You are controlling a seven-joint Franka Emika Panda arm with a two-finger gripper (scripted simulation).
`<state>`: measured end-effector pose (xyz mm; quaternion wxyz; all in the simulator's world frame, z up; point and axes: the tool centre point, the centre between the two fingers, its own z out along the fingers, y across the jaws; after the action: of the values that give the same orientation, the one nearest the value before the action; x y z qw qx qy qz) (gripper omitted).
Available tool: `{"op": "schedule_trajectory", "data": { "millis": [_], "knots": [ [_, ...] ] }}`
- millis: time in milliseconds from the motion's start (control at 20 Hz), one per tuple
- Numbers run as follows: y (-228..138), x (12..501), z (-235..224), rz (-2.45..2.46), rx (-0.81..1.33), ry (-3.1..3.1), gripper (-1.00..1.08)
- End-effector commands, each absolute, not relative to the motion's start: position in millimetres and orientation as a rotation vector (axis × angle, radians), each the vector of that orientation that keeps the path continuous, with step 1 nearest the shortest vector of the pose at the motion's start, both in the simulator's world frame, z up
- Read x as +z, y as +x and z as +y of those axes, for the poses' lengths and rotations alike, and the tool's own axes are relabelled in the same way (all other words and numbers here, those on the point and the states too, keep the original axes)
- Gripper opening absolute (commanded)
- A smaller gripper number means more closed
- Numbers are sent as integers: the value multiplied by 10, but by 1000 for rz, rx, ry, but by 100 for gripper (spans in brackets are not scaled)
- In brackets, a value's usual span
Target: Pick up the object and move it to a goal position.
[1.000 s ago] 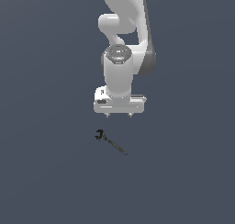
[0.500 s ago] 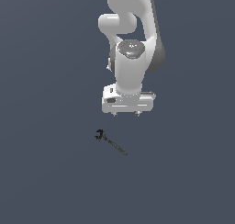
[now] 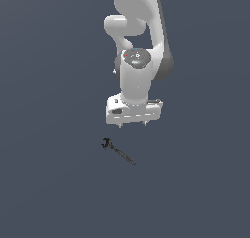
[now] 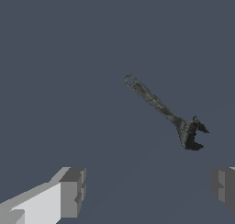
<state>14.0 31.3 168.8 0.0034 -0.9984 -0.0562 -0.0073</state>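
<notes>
The object is a tiny dark grey-black wrench-like tool [image 3: 117, 151] lying flat on the dark grey surface, its knobby jaw head toward the exterior view's left and its thin handle running toward the right. In the wrist view the tool [image 4: 164, 112] shows whole, with a ring at the handle end. My gripper [image 3: 134, 124] hangs above and slightly to the exterior view's right of the tool, not touching it. Its fingers [image 4: 72, 192] are spread wide apart and hold nothing.
The white arm [image 3: 139, 47] rises behind the gripper. The plain dark grey surface [image 3: 49, 183] spreads all around the tool.
The gripper has moved down and toward the exterior view's right, closer to the surface. The tool has not moved.
</notes>
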Motion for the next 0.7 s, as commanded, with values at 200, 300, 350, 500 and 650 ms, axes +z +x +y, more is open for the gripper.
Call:
{"op": "schedule_trajectory", "data": {
  "millis": [200,300,350,500,650],
  "knots": [
    [249,1530,210,-355,-18,-3120,100],
    [291,1465,168,-428,-16,-3113,100],
    [313,1429,144,-467,-14,-3108,100],
    [378,1320,74,-583,-11,-3091,100],
    [439,1209,2,-698,-8,-3068,100]
  ]
}}
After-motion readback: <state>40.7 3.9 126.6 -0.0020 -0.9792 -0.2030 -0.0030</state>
